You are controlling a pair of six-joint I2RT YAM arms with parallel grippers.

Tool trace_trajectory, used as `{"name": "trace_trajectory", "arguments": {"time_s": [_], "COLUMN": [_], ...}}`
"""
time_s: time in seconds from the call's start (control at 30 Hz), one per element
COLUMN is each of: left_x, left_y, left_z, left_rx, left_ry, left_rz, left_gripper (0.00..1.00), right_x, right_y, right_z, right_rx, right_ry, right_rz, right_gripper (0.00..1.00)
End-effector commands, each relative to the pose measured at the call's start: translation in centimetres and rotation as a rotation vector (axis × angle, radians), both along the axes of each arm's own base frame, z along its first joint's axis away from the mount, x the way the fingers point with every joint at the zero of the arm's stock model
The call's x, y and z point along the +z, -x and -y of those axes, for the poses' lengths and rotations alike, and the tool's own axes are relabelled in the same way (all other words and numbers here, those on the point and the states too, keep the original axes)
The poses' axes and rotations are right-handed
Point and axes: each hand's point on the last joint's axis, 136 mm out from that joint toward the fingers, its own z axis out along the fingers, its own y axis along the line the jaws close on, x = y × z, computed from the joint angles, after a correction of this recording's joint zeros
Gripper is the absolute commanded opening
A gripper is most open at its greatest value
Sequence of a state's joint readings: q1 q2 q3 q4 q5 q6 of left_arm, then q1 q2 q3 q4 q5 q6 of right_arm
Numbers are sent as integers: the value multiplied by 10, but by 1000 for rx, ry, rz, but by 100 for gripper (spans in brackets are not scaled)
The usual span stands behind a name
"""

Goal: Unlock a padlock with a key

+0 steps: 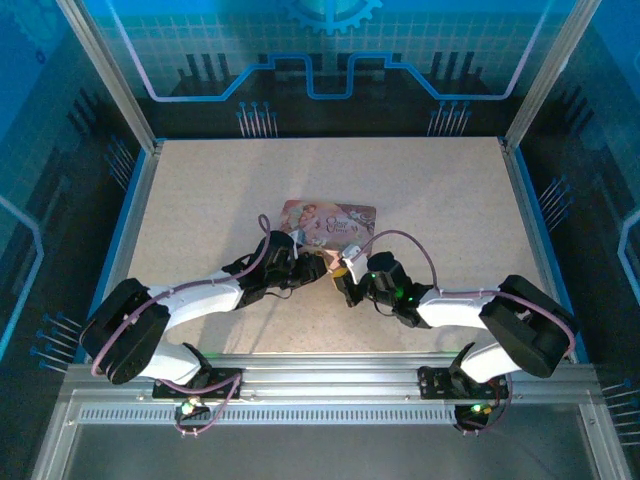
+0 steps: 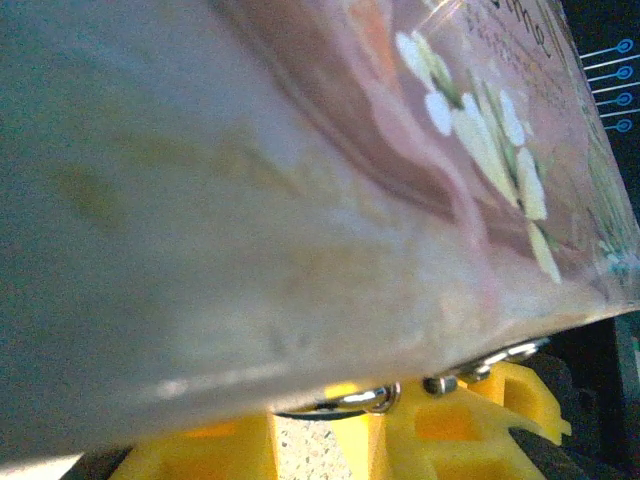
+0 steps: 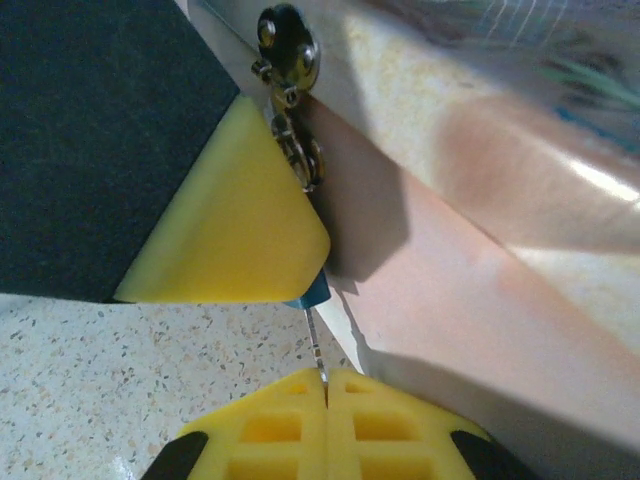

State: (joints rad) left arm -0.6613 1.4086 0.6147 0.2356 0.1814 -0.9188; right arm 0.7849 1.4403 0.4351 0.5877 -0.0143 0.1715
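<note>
Where the two arms meet beside the pink box, the right claw is pinched closed on the thin key, whose tip meets the small bluish padlock. The padlock peeks from under a yellow finger of the left claw, above the speckled surface. I cannot tell whether that claw grips it.
</note>
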Motion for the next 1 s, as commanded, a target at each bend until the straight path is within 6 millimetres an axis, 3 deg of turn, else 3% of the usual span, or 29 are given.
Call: {"name": "trace_trajectory", "arguments": {"time_s": [0.0,0.97], "left_x": [22,29], "left_y": [6,11], "left_z": [13,19], "left_rx": [-49,-74], "left_ry": [76,89], "left_rz": [-11,-25], "left_gripper": [23,23], "right_x": [27,27], "right_y": [-15,-29], "right_z": [-3,-15], "right_rx": [-21,-17], "right_ry": [-86,-102], "right_rz": [97,146], "right_gripper": [0,0]}}
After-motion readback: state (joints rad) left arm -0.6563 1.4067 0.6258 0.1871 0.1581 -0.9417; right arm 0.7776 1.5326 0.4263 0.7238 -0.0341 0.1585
